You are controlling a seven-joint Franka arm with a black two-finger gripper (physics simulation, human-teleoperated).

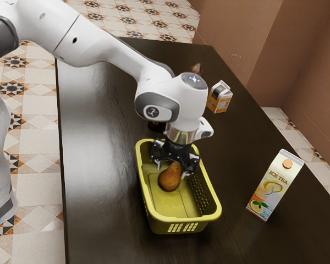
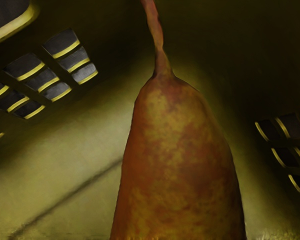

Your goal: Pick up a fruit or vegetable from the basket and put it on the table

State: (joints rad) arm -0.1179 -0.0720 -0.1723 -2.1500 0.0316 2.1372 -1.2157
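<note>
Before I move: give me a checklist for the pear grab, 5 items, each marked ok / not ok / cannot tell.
1. Pear in the basket: ok.
2. Gripper open over the pear: ok, fingers spread.
3. Pear held: not ok, the fingers aren't closed on it.
4. Fingers low enough for a firm grip: cannot tell.
5. Set-down spot in sight: ok, table surface beside the basket, toward the exterior view's left; the ice tea carton stands on the other side.
</note>
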